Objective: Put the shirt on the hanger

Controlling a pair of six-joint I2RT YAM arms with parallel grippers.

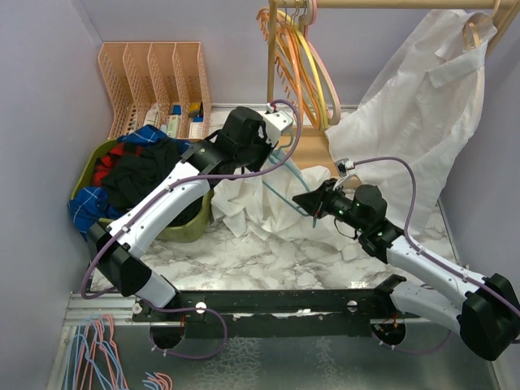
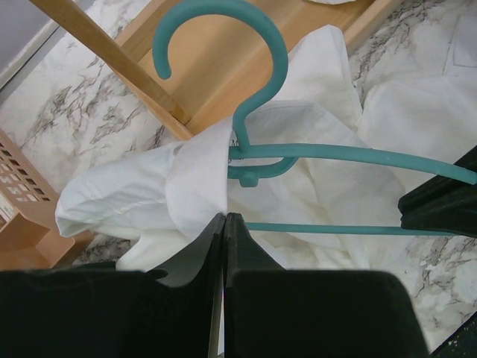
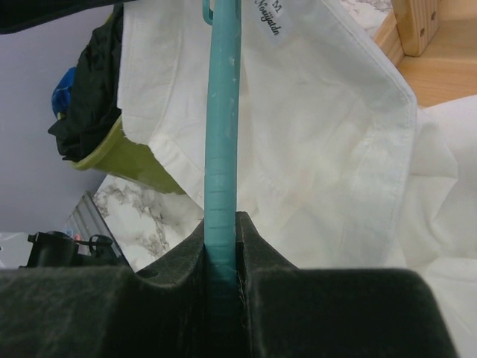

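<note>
The white shirt (image 1: 258,213) lies crumpled on the marble table and is partly lifted at its collar. The teal hanger (image 1: 280,175) is held with one arm inside it. My left gripper (image 1: 273,151) is shut on a fold of the shirt's collar (image 2: 197,175), just left of the hanger's neck. The hanger's hook (image 2: 250,45) points away from me, and its other arm runs right over the shirt. My right gripper (image 1: 304,197) is shut on one end of the hanger (image 3: 222,149), with the shirt's labelled collar (image 3: 298,127) behind it. That gripper also shows in the left wrist view (image 2: 440,203).
A green basket (image 1: 185,228) of dark garments sits on the left, with a peach organiser (image 1: 154,73) behind it. A wooden rack (image 1: 313,146) holds orange, yellow and pink hangers (image 1: 302,57) and another white shirt (image 1: 431,106). Spare hangers (image 1: 97,357) lie at the near left.
</note>
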